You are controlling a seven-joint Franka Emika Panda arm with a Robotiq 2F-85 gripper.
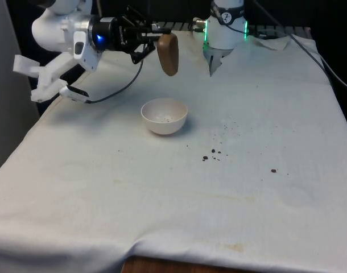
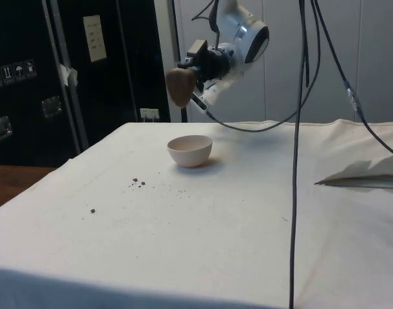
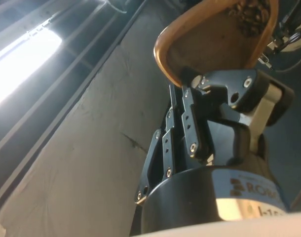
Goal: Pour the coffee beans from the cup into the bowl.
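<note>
A brown cup point(image 1: 168, 54) hangs in the air above the white bowl point(image 1: 162, 126), a little towards the robot's end of the table. My gripper point(image 1: 152, 43) reaches in level from the front view's left and is shut on the cup's rim. The side view has the cup point(image 2: 179, 86) well above the bowl point(image 2: 190, 154), held by the gripper point(image 2: 196, 72). In the wrist view the cup point(image 3: 209, 47) is tilted, and coffee beans point(image 3: 246, 15) lie inside it, away from the fingers point(image 3: 224, 84). A few beans point(image 1: 166, 119) lie in the bowl.
Spilled beans point(image 1: 213, 153) lie on the white cloth to the front view's right of the bowl, with one more bean point(image 1: 273, 170) farther out. The robot's base point(image 1: 224, 31) stands at the far end. In the side view, black cables point(image 2: 293, 161) hang over the table.
</note>
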